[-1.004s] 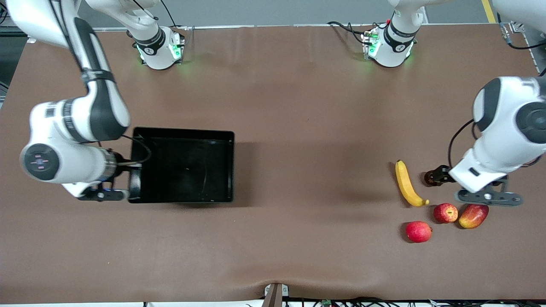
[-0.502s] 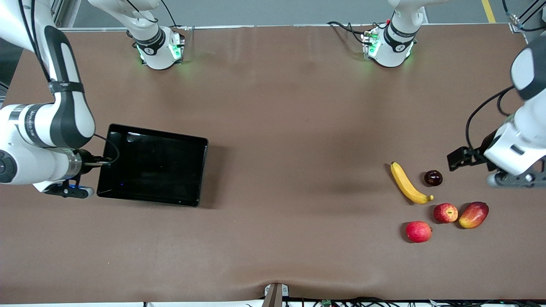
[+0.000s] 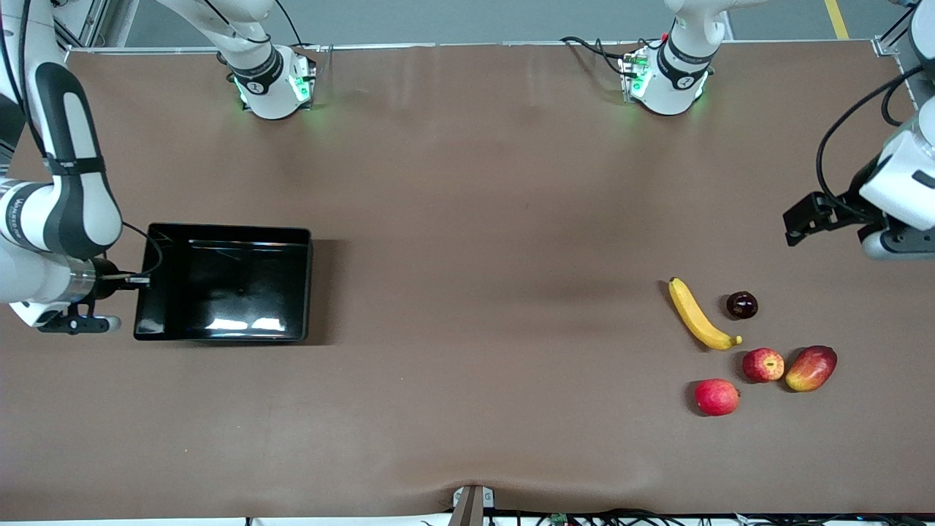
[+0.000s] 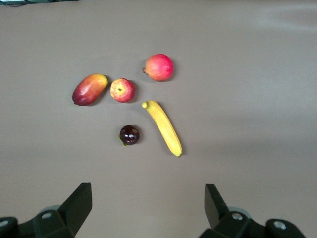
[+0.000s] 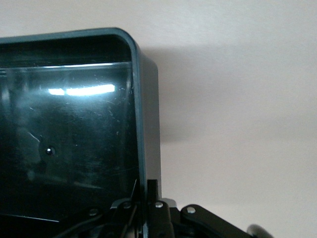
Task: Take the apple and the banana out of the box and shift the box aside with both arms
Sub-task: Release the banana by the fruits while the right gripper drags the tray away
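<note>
The black box (image 3: pixel 223 241) is at the right arm's end of the table. My right gripper (image 3: pixel 139 280) is shut on the box's end wall (image 5: pixel 140 124), one finger inside and one outside. The yellow banana (image 3: pixel 697 314) and the streaked red apple (image 3: pixel 762 364) lie on the table at the left arm's end; both show in the left wrist view, banana (image 4: pixel 163 127) and apple (image 4: pixel 122 90). My left gripper (image 3: pixel 895 245) is open and empty (image 4: pixel 147 196), up in the air over bare table beside the fruits.
A plain red round fruit (image 3: pixel 716 397), a red-yellow mango (image 3: pixel 810 368) and a small dark fruit (image 3: pixel 741 305) lie among the task's fruits. The brown table (image 3: pixel 475 256) stretches wide between box and fruits.
My right gripper has moved the box toward the right arm's end of the table. My left gripper has risen and drawn away from the fruits. The banana shifted slightly early on.
</note>
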`<action>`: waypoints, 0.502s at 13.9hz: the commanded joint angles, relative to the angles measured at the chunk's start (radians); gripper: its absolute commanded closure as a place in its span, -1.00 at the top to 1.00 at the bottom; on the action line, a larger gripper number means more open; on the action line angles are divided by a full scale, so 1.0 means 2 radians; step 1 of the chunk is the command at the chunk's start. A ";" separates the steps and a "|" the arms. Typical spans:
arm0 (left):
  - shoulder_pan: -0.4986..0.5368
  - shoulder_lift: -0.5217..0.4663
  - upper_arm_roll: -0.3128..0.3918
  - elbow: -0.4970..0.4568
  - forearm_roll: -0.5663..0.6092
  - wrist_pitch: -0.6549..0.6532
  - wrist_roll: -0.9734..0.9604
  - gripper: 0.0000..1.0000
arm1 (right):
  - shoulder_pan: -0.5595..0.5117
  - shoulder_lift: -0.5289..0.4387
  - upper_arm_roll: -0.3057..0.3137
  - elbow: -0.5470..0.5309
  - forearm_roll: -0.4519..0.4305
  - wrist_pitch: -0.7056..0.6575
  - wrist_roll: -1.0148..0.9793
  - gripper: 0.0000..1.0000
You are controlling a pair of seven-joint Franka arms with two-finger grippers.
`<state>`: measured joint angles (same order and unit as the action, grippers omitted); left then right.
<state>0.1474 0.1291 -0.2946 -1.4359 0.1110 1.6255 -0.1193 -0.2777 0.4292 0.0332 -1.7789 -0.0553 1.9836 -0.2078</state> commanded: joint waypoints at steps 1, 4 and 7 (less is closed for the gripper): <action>-0.035 -0.031 0.034 -0.034 -0.013 -0.001 0.003 1.00 | -0.046 -0.021 0.014 -0.063 -0.003 0.063 -0.046 -1.00; -0.060 -0.060 0.057 -0.064 -0.013 -0.007 0.004 1.00 | -0.067 -0.021 0.014 -0.111 -0.002 0.130 -0.056 -1.00; -0.084 -0.076 0.091 -0.078 -0.034 -0.007 0.004 1.00 | -0.070 -0.018 0.014 -0.112 0.002 0.130 -0.056 -1.00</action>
<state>-0.0068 0.0304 -0.1469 -1.5411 0.0844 1.6115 -0.1193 -0.3949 0.4252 0.0378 -1.9638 -0.0528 2.2360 -0.3076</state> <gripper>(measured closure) 0.000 0.938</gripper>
